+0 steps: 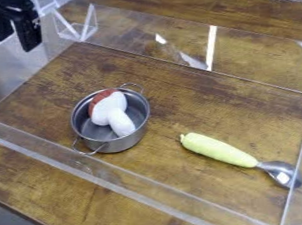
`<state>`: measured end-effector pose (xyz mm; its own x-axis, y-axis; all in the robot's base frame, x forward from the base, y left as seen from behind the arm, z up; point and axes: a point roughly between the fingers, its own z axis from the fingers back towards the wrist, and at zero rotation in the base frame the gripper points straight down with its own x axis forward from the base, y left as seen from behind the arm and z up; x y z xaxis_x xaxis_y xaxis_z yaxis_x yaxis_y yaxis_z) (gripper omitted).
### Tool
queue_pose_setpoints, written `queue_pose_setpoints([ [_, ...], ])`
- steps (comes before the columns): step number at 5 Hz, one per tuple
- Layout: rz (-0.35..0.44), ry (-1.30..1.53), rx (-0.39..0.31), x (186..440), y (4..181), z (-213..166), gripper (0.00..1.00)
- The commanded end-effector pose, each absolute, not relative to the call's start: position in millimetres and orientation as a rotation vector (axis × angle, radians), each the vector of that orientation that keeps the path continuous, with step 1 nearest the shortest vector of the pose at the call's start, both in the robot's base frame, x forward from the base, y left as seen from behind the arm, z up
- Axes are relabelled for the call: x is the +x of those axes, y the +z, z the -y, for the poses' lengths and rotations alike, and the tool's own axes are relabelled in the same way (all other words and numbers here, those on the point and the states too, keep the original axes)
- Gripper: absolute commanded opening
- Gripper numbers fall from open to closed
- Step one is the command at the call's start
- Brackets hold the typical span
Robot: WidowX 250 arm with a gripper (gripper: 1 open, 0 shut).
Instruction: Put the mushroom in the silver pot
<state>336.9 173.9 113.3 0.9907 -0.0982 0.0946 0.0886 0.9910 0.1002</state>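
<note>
The mushroom [106, 109] lies inside the silver pot [113, 120], its reddish-brown cap toward the far-left rim and its white stem across the middle. The pot stands on the wooden table, left of centre. My black gripper [28, 38] hangs high at the far left corner, well away from the pot. Its fingers point down with nothing between them, and it looks open.
A yellow-green piece with a metal end [230, 154] lies at the right front. Clear plastic walls [148, 200] ring the wooden table [206, 99] on all sides.
</note>
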Motion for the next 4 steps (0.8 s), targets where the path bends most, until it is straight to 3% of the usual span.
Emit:
queue_pose_setpoints([
  [1, 0.148, -0.084, 0.122, 341, 129.5, -183, 1.00],
  [4, 0.130, -0.173, 0.105, 355, 123.6, -189, 1.00],
])
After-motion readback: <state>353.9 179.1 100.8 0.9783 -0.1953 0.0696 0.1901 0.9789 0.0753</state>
